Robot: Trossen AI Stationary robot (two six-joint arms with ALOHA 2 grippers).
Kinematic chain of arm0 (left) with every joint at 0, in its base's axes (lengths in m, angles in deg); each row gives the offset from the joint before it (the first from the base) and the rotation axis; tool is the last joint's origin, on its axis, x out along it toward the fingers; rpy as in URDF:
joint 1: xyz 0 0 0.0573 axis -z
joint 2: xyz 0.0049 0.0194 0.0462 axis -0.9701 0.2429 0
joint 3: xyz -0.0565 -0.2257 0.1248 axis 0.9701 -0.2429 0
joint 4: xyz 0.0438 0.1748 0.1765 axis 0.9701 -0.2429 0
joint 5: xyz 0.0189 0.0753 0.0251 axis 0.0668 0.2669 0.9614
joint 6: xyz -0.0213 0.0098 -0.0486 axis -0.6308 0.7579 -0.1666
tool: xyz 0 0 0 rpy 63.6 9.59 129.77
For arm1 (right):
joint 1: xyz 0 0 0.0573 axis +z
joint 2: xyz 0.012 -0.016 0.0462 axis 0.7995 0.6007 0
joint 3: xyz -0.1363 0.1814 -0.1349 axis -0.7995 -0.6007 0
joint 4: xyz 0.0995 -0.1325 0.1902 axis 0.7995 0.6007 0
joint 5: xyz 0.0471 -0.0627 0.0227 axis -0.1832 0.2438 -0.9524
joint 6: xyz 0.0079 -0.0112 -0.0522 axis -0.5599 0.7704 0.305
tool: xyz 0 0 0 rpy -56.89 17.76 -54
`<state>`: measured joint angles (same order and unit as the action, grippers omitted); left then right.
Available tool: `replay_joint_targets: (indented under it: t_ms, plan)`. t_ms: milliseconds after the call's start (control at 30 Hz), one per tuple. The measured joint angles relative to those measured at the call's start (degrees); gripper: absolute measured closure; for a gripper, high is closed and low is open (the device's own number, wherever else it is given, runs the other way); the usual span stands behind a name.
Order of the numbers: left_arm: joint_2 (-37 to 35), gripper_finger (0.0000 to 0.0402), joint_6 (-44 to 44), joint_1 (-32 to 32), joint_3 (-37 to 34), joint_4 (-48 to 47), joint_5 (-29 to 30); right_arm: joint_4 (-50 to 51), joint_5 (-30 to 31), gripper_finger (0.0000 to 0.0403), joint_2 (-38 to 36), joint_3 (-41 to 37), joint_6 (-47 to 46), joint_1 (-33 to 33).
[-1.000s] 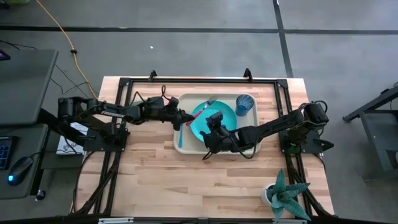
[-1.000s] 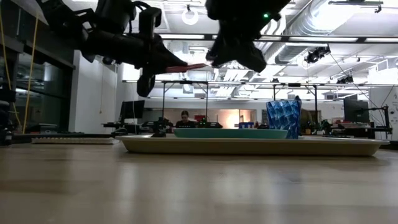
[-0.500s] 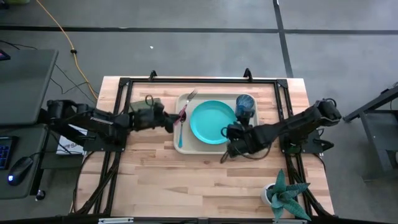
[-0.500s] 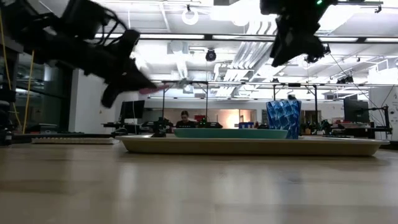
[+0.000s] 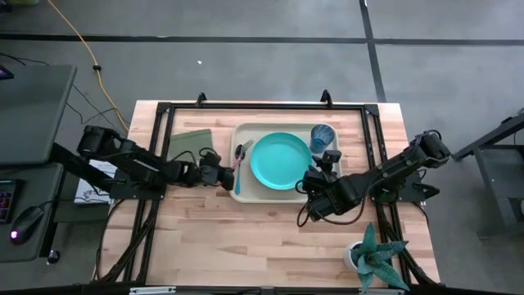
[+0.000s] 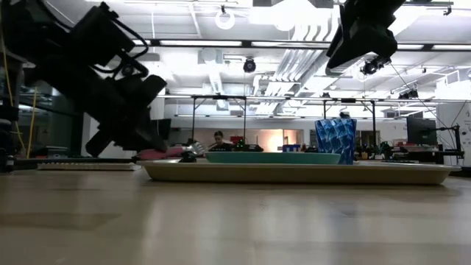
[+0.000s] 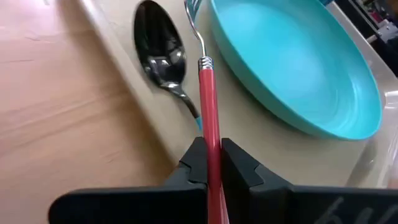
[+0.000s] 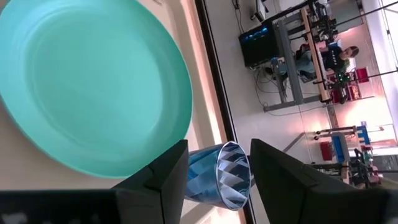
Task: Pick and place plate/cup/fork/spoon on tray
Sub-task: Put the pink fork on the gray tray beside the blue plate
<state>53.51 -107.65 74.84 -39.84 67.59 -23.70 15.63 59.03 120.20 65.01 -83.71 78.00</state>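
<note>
High view: the left gripper [image 5: 224,175] reaches the tray [image 5: 246,193], its fingers clamping the fork [image 5: 240,157] ahead.

Left wrist view: handle pinched, tines beyond beside the spoon [image 7: 158,46] and plate [image 7: 298,62]; lower level, then release.

Right wrist view: right gripper [image 8: 214,177] spread, empty, cup [image 8: 219,174] ahead.

The high camera is looking straight down, taking in the whole table with the tray [image 5: 242,188] at frame centre, while the low camera is sitting at tabletop level, facing across that tray [image 6: 294,174] into the room. Both wrist cameras are peering in close, sharing the plate [image 7: 298,68] [image 8: 93,81].
</note>
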Motion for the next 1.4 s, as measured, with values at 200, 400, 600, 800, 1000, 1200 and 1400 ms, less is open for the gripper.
replay_joint_targets:
  t_ms: [200, 400, 600, 800, 1000, 1200, 1400]
  plan:
    - [2.5, 0.0401, -0.8, 0.0, 3.1, -0.8, -1.5, 0.0, -0.1, 0.0237, 0.0, 0.0, 0.0, 0.3]
    - [5.6, 0.0401, -2.6, 0.0, 6.8, -3.0, -3.7, -0.2, -0.2, 0.0237, 0.0, 0.0, 0.0, 0.3]
    - [9.5, 0.0401, -1.7, -0.5, 11.5, -3.0, -4.9, -0.2, -0.4, 0.0237, 0.0, 0.0, 0.0, 0.3]
    - [10.0, 0.0402, -2.2, -3.0, 12.7, -3.4, -4.6, 0.0, -1.0, 0.0237, 0.0, 0.0, 0.1, 0.7]
    - [12.0, 0.0401, -12.0, -0.8, 12.7, -2.1, 0.3, 0.2, -0.2, 0.0237, 0.0, 0.0, 0.0, 2.5]
    - [17.8, 0.0401, -16.4, 3.4, 12.7, 10.8, 7.9, 0.6, 1.1, 0.0237, 0.0, 0.0, -2.1, 3.7]
    - [22.3, 0.0401, -21.1, 5.4, 12.9, 13.8, 13.9, 0.9, 2.3, 0.0237, 0.0, 0.0, -2.9, 4.8]
